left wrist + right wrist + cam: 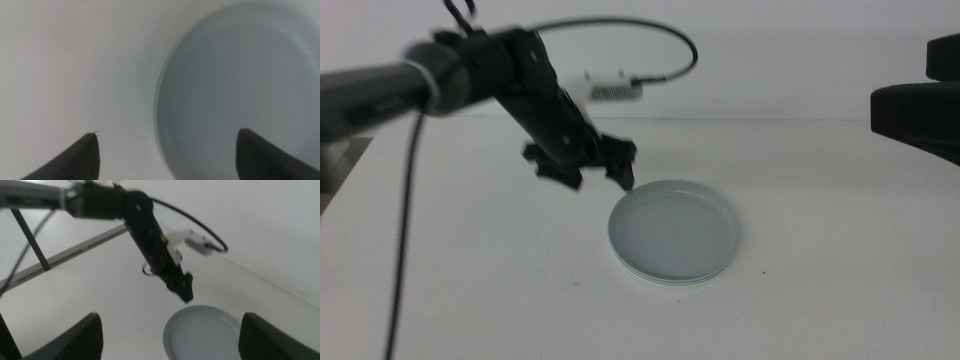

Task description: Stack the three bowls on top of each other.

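A pale grey-blue bowl (675, 230) lies right of the table's middle, on top of a stack. A thin mint-green rim (158, 100) peeks out below it; I cannot tell what else lies underneath. My left gripper (598, 180) hovers open just above the stack's far-left edge with nothing between its jaws. In the left wrist view the open left gripper (166, 132) straddles the bowl's rim (240, 75). My right gripper (169, 315) is open and empty, held high at the right, looking down on the bowl (202, 332) and the left gripper (182, 287).
The right arm's dark body (920, 105) fills the upper right corner. A white box with a cable (610, 88) is the camera mounted on the left arm. Bare white table (470, 280) surrounds the stack.
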Controlling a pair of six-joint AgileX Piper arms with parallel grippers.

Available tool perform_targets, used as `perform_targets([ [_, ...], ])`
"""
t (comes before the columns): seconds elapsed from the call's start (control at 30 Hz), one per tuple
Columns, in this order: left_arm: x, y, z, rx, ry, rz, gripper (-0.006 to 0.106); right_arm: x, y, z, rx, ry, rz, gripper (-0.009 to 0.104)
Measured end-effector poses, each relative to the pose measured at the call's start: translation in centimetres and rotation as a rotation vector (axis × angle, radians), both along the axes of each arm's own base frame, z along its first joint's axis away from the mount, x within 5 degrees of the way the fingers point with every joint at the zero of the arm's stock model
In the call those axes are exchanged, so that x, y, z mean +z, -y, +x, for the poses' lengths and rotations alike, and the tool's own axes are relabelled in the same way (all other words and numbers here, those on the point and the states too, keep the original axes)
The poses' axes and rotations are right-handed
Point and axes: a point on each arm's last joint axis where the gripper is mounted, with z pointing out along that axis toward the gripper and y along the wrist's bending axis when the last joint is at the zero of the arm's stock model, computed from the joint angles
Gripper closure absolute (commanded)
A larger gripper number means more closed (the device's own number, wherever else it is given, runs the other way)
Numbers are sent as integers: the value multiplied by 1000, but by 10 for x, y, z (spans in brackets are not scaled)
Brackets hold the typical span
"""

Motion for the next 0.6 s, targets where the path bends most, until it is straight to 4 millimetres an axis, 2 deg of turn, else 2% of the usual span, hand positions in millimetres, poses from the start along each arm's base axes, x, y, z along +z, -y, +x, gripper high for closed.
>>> perform_targets([
  [0.03,11,-2,-2,5,26,6,7,0,0,0,0,0,0,4],
  [0.17,74,-19,-25,40,203,28,7,0,0,0,0,0,0,4],
  [0.23,107,-31,-48,70,317,22,7,0,0,0,0,0,0,4],
  [0.3,132,-47,-77,86,420,34,7,0,0,0,0,0,0,4],
  [0.47,167,-88,-151,183,607,98,7,0,0,0,0,0,0,4],
  [0.6,182,-118,-203,269,731,133,7,0,0,0,0,0,0,4],
])
